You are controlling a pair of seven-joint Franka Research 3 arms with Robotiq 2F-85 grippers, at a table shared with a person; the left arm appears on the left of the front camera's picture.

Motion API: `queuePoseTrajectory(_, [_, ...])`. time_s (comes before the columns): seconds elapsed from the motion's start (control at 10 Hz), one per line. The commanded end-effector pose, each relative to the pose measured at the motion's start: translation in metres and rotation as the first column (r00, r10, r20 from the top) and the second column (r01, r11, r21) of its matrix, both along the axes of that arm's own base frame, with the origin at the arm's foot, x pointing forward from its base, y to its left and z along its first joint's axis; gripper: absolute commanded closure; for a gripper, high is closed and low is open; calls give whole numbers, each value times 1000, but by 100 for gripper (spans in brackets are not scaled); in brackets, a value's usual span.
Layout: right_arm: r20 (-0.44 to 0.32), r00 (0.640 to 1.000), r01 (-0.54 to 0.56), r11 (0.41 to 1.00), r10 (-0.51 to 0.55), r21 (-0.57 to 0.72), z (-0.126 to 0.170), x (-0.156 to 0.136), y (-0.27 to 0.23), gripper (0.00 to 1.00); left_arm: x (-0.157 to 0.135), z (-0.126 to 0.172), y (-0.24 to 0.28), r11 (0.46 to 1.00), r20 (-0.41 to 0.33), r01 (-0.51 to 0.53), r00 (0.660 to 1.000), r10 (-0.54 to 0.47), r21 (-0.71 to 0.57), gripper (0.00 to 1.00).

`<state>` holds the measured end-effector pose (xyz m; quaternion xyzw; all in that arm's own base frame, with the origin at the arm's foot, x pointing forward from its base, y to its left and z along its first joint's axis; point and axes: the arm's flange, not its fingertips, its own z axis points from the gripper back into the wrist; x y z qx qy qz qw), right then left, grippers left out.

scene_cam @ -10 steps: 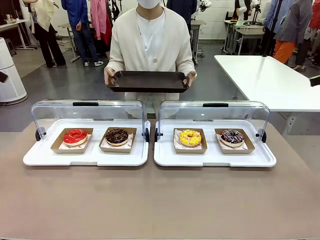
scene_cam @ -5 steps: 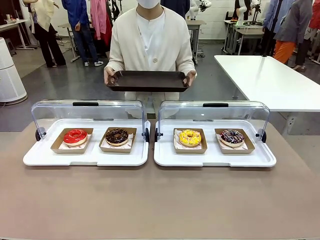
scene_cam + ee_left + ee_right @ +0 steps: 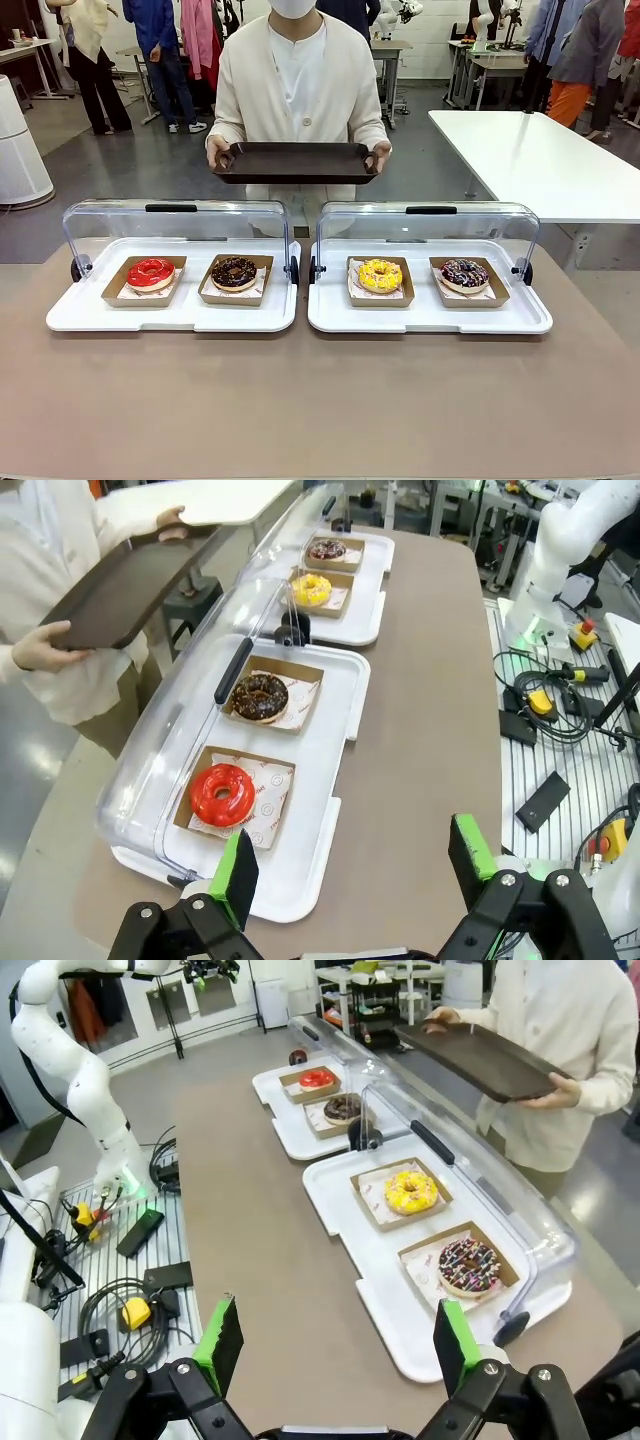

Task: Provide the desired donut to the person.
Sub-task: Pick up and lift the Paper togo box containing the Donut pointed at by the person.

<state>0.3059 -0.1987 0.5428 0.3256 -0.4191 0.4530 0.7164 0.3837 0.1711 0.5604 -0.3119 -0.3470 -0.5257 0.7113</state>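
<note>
Both tools idle and empty. Left gripper has its jaws spread wide, nothing between the green pads; it hangs over the bench's near left area, looking along the row of donuts. Right gripper is the same: jaws wide apart, holding nothing, above the near right area. Two white trays sit side by side along the bench's far edge, left white tray and right white tray, each with its clear lid swung up at the back. All four donuts sit in brown cardboard boats on those trays: red donut and chocolate donut on the left one, yellow donut and sprinkled donut on the right one. Cannot tell which is the wanted one. The person stands beyond the far edge, centred, holding a dark serving tray level by its two ends.
</note>
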Motion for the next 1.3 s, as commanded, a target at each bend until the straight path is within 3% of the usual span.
queuePoseTrajectory(0.0, [17, 1000, -10, 1000, 9, 25, 2, 5, 0, 0, 0, -8, 3, 998, 38, 28, 999, -26, -52, 0])
queuePoseTrajectory(0.5, [-7, 1000, 5, 1000, -5, 11, 0, 2, 2, 0, 2, -14, 0, 995, 75, 20, 997, -12, -101, 0])
queuePoseTrajectory(0.6, [-7, 1000, 5, 1000, -5, 11, 0, 2, 2, 0, -2, -7, 5, 997, 44, 15, 999, -12, -71, 0])
queuePoseTrajectory(1.2, [-7, 1000, 5, 1000, -5, 11, 0, 2, 2, 0, -2, -7, 5, 997, 44, 15, 999, -12, -71, 0])
